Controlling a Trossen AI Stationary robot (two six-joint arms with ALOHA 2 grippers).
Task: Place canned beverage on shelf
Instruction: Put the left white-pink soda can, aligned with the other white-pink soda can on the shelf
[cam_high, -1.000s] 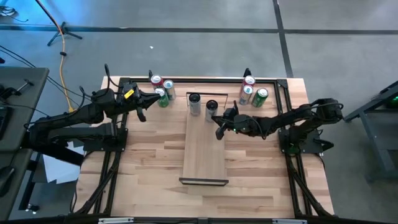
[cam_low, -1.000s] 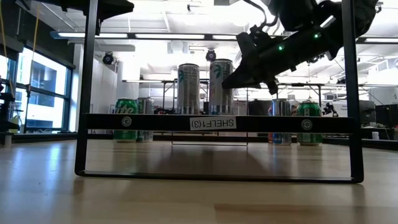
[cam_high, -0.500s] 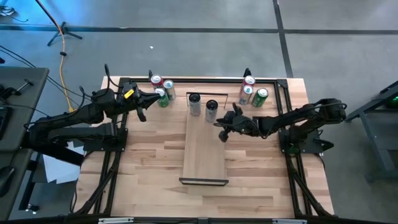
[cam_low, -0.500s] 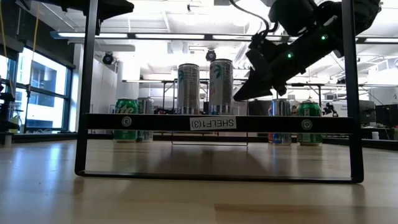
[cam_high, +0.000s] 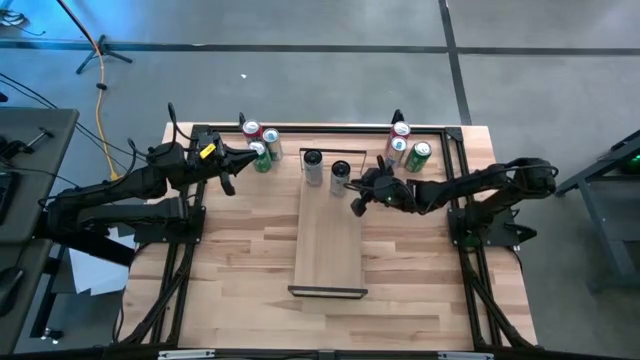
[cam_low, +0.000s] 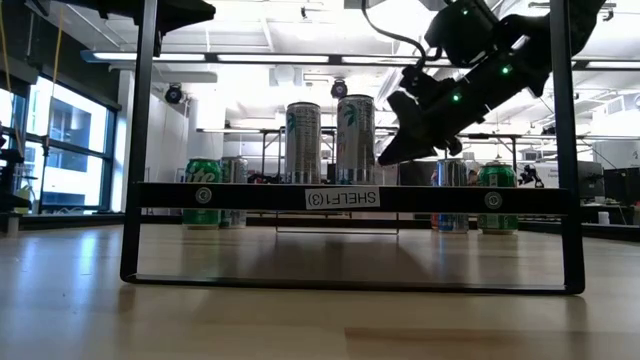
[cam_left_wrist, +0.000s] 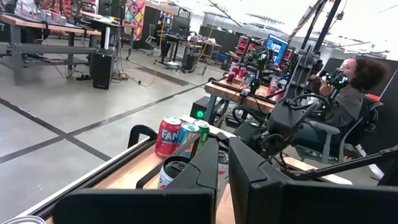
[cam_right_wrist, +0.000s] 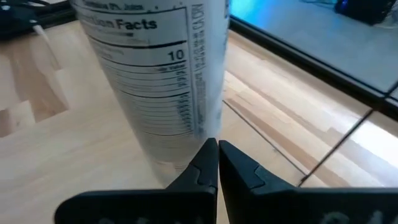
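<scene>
Right hand (cam_high: 355, 207): I read its fingers as pressed together, tips meeting, nothing between them. It hangs over the right edge of the shelf (cam_high: 328, 245), just beside the nearer of the two tall cans; in the right wrist view the fingertips (cam_right_wrist: 208, 163) sit close in front of that can's white label, and I cannot tell whether they touch it.

Left hand (cam_high: 228, 184): fingers together, holding nothing, parked near the back left corner of the surface (cam_high: 240, 260), next to the left cluster of cans.

Tall silver can, right (cam_high: 340, 174): upright on the far end of the shelf.

Tall silver can, left (cam_high: 313, 166): upright on the shelf, just beside the first.

Left cluster of cans (cam_high: 259, 146): three, red and green, standing on the surface behind the left hand.

Right cluster of cans (cam_high: 406, 146): three, standing on the surface at the back right, apart from the shelf.

Shelf: pale board with dark end frames, lying lengthwise at the middle of the surface.
</scene>
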